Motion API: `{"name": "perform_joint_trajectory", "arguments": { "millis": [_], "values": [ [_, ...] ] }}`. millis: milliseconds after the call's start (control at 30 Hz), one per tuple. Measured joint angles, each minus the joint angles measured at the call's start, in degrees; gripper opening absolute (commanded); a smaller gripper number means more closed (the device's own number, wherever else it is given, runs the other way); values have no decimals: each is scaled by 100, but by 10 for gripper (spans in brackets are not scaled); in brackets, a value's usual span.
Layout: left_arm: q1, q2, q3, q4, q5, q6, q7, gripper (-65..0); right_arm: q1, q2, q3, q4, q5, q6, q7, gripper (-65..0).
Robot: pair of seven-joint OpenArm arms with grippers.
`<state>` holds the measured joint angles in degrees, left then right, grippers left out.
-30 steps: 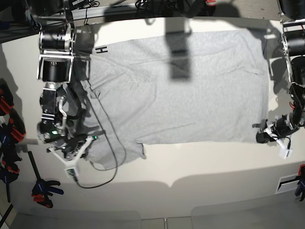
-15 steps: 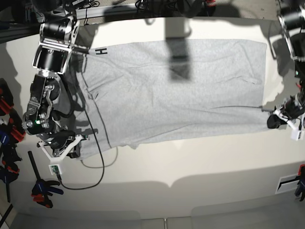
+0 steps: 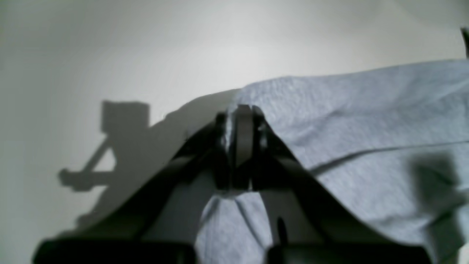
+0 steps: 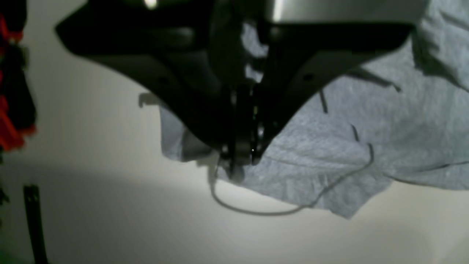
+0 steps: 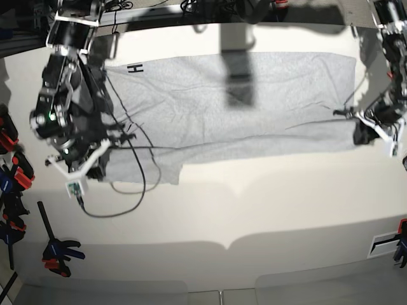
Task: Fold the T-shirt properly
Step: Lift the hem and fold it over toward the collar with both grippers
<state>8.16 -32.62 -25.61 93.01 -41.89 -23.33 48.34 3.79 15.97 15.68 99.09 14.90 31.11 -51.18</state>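
First lengthwise fold in progress, not finished

Left wrist: left tool (image 3: pixel 242 121) pinches the T-shirt (image 3: pixel 366 124) hem; right wrist: right tool (image 4: pixel 242 154) pinches its edge; base: shirt lies on the surface (image 5: pixel 254 216), side folds left

T-shirt (image 5: pixel 235 108) spread across the table (image 5: pixel 254 210) (far half), cable (image 5: pixel 130 184) trailing over its left part
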Motion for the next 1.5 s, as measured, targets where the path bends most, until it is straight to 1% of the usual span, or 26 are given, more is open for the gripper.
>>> {"name": "perform_joint_trajectory", "arguments": {
  "millis": [200, 367, 500, 667, 767, 933, 1300, 1433, 1500],
  "values": [
    [354, 70, -374, 101, -127, -2, 20, -650, -476, 2, 332, 455, 39, 0, 17, -650],
    [387, 87, -411, 101, -210, -4, 417, -650, -809, 4, 588, 498, 439, 2, -221, -650],
    [476, 101, -411, 129, -337, -68, 487, -650, -1086, -9, 603, 693, 472, 2, -269, -650],
    [1045, 103, -411, 424, -330, -72, 557, -650, -1491, -9, 619, 984, 474, 0, -350, -650],
    [1261, 181, -411, 678, -175, -70, 551, -650, -1692, -7, 619, 1126, 476, -2, -385, -650],
    [1423, 310, -411, 828, -114, -83, 533, -650, -1987, -4, 619, 1198, 450, -28, -446, -650],
    [1375, 308, -455, 977, -92, -83, 529, -650, -2046, -4, 619, 1384, 452, -33, -444, -650],
    [1360, 308, -599, 1172, -96, -83, 577, -650, -2044, 2, 619, 1670, 461, -140, -452, -650],
    [1360, 308, -601, 1241, -96, -83, 638, -650, -2044, 4, 619, 1744, 466, -153, -573, -650]
  ]
}}
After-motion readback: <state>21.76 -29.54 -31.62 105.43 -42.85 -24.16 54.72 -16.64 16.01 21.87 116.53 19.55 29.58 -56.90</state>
